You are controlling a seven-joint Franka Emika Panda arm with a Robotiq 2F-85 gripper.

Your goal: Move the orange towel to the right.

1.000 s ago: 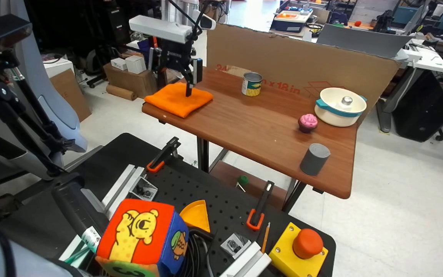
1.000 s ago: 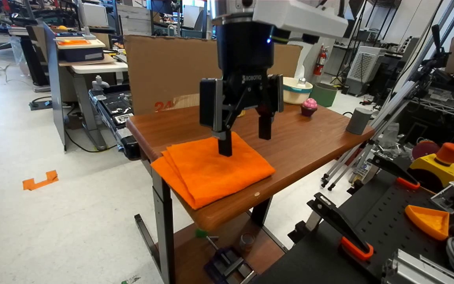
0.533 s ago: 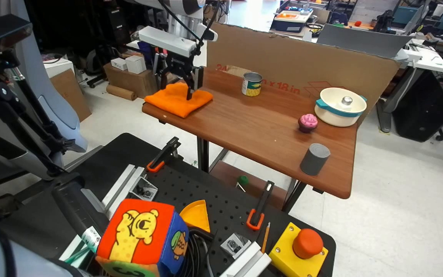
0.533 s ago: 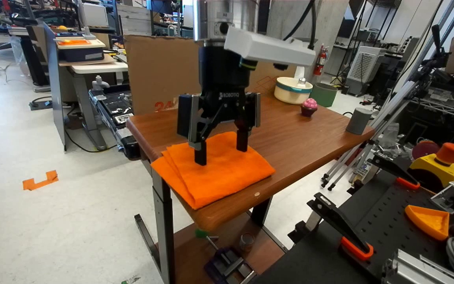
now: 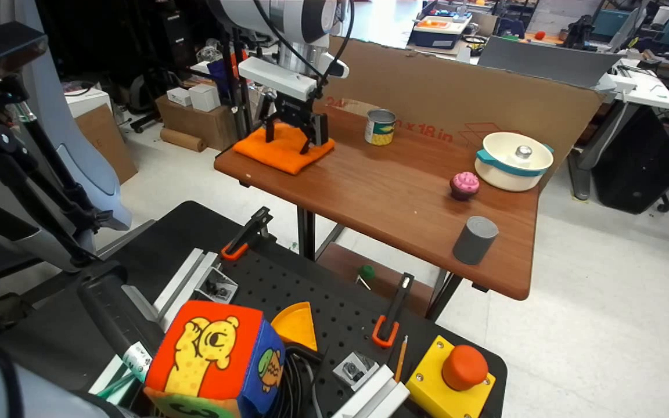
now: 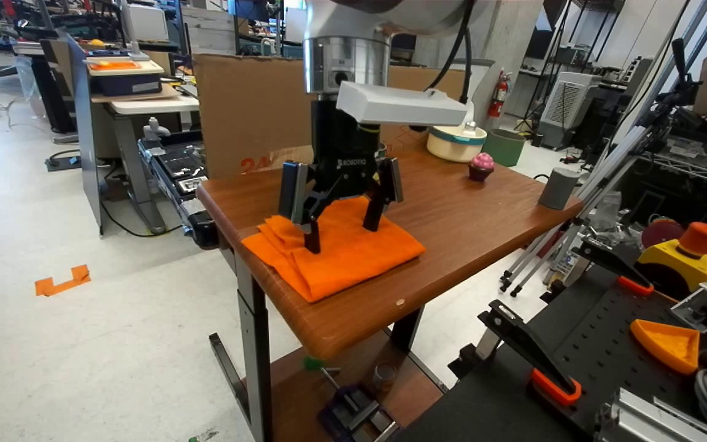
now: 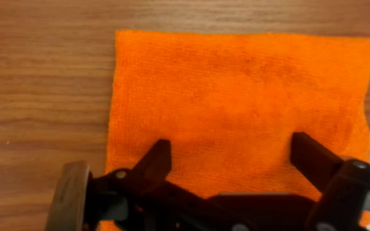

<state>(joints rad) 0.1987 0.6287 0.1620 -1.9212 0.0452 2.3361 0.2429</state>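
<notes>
The folded orange towel (image 5: 279,158) lies on the wooden table near one end, and shows in both exterior views (image 6: 353,265). My gripper (image 5: 287,145) points down over it with both fingertips on or just above the cloth, as an exterior view shows (image 6: 341,238). In the wrist view my gripper (image 7: 231,138) stands wide open, with the towel (image 7: 236,80) spread flat beneath and between the fingers. The cloth is slightly wrinkled beside one fingertip in an exterior view. No fold is pinched between the fingers. The gripper hides the towel's near part in the wrist view.
A can (image 5: 381,128) stands by the cardboard wall (image 5: 427,87). A white lidded pot (image 5: 511,174), a pink cupcake (image 5: 464,186) and a grey cylinder (image 5: 475,241) stand towards the table's other end. The table's end edge (image 6: 280,294) runs close beside the towel.
My gripper has come down onto the towel and shifted. The towel has slid a little with it, inward from the table's end, to the right in an exterior view, and wrinkled. The jaws remain open.
</notes>
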